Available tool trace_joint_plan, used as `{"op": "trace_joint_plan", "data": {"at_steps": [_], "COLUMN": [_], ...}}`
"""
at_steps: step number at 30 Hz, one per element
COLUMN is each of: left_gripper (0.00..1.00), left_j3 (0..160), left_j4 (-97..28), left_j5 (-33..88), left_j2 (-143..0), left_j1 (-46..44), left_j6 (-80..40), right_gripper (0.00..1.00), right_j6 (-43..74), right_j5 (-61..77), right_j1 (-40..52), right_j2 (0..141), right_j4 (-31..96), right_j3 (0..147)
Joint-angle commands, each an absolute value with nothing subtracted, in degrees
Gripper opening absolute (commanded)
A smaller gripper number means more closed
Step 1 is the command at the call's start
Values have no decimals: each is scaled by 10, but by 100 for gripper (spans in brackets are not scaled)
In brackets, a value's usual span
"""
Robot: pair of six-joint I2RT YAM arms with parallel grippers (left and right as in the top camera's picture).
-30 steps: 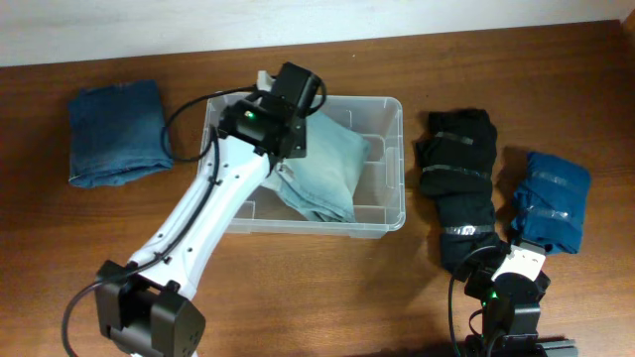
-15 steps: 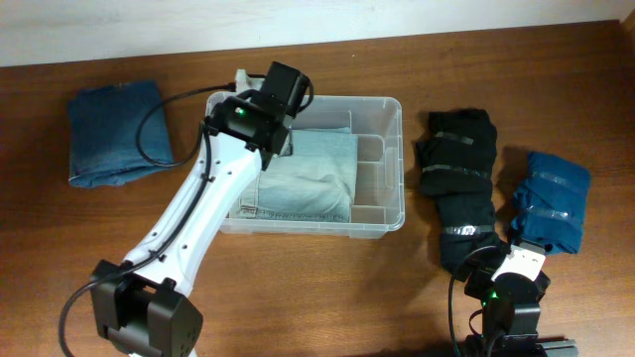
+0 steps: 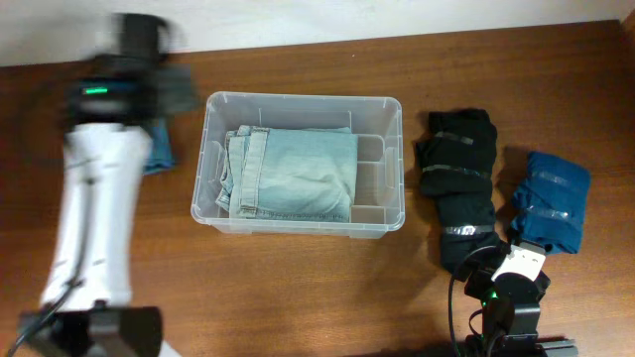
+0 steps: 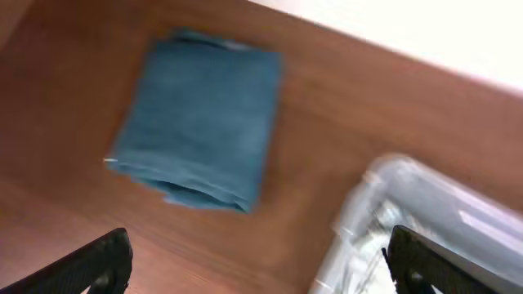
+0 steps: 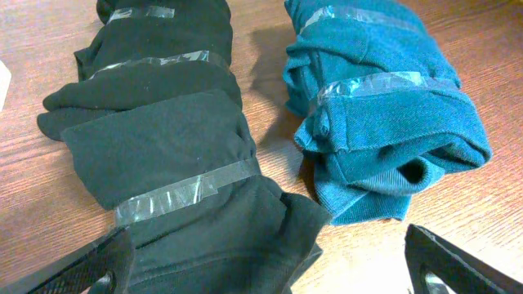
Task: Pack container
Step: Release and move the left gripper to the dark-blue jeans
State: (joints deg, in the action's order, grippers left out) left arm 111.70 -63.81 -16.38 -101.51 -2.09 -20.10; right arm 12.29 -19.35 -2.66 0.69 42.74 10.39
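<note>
The container (image 3: 298,96), a clear plastic tub, stands mid-table with folded light-blue jeans (image 3: 298,175) lying flat inside it. My left arm (image 3: 99,188) shows blurred at the far left of the overhead view, away from the tub. In the left wrist view my left gripper (image 4: 261,269) is open and empty above bare wood, with folded dark-blue jeans (image 4: 200,118) ahead and a corner of the container (image 4: 392,196) on the right. My right gripper (image 5: 270,265) is open and empty, hovering over the near end of a taped black bundle (image 5: 163,139).
A taped teal bundle (image 5: 384,122) lies right of the black bundle (image 3: 458,188), both right of the tub. The dark-blue jeans (image 3: 159,154) are mostly hidden under my left arm in the overhead view. A pale wall runs along the table's far edge.
My left gripper opened and let the light-blue jeans settle flat in the tub. It then swung out to the left, over the dark-blue jeans. The right arm has not moved.
</note>
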Motion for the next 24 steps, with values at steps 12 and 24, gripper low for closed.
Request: {"op": "trace_joint_plan", "data": {"at_steps": [12, 24], "left_gripper": [100, 100], "left_j3": [1125, 1125], "left_j4": [-649, -559], "left_j5": [201, 392], "left_j2": [-1128, -1333], "left_j1": [310, 396], "left_j6": [-139, -32], "right_gripper": [98, 99], "right_j6": [129, 129], "right_j5": [-197, -197], "right_j1": [-30, -30], "right_j2": [3, 3], "right_j4": [426, 426], "right_j3": [100, 100]}}
